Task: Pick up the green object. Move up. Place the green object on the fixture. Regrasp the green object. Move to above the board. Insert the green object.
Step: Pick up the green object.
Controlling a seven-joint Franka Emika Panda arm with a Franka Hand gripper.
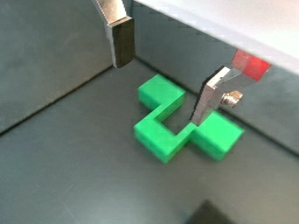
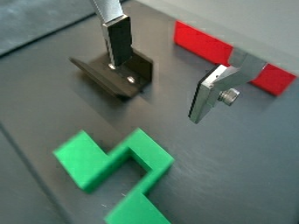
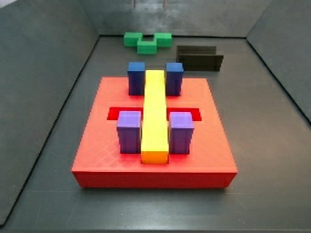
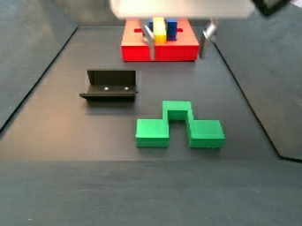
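**A:** Scanning a side view from left to right, what is showing?

**B:** The fixture (image 4: 109, 86) is standing on the dark floor, and the green object (image 4: 177, 126) is lying just beside it, untouched. The board (image 4: 161, 46) is sitting well behind them.

**A:** And the gripper?

**B:** The gripper (image 1: 163, 72) is hovering above the green object, its fingers (image 1: 121, 42) spread apart and holding nothing.
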